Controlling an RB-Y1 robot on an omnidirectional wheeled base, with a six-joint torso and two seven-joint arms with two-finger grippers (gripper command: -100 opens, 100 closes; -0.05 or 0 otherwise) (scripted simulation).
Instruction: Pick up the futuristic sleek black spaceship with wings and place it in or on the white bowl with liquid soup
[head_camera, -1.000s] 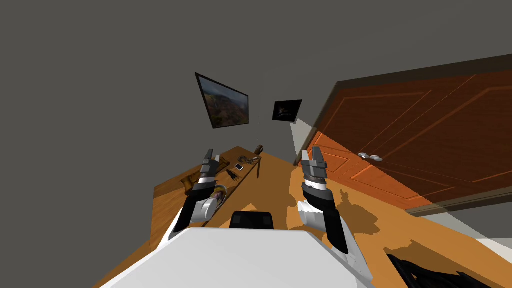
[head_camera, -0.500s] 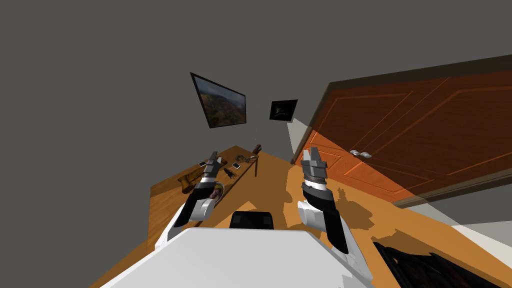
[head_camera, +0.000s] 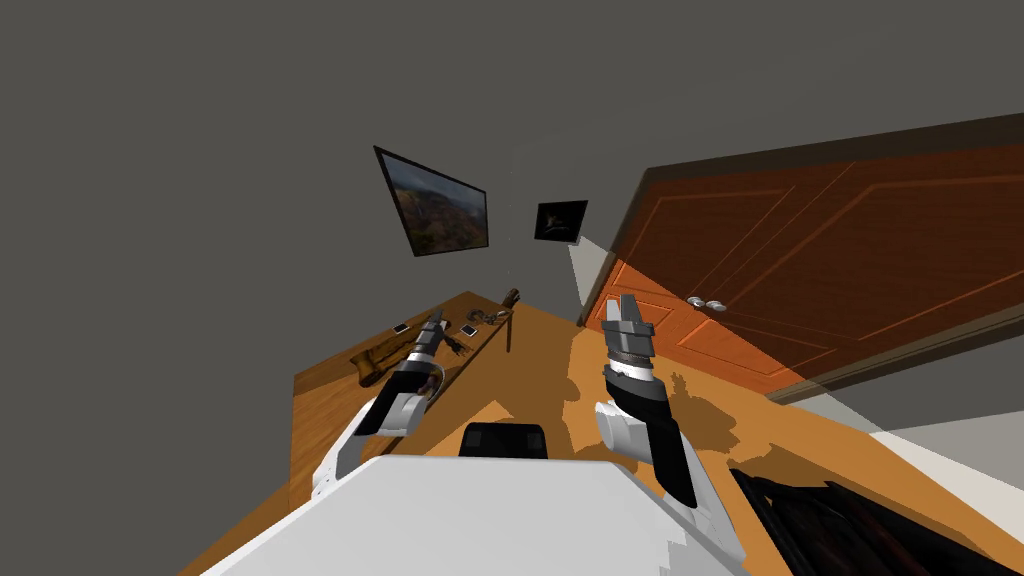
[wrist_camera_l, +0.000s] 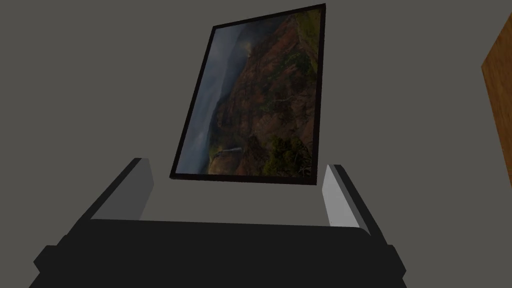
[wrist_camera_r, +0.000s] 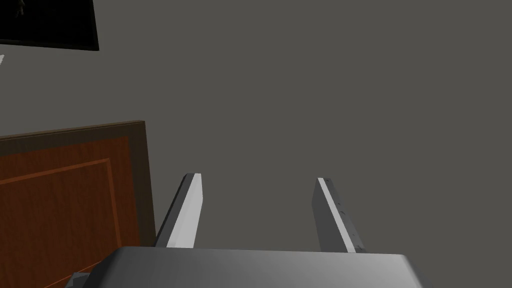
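A small black winged spaceship lies on the wooden table at my left, just right of my left gripper's tips. My left gripper reaches out over the table and stands open and empty. My left forearm covers the spot where the white bowl stood in the earlier frames. My right gripper is raised over the floor to the right of the table, open with nothing between its fingers.
On the table also lie a brown object, two small white cards and dark clutter near the far end. A brown panelled door with knobs stands to the right. A black object lies on the floor at the lower right.
The whole view has shifted left, so I have turned or moved. My left arm has stretched forward over the table and now covers the bowl. The right arm stays as before.
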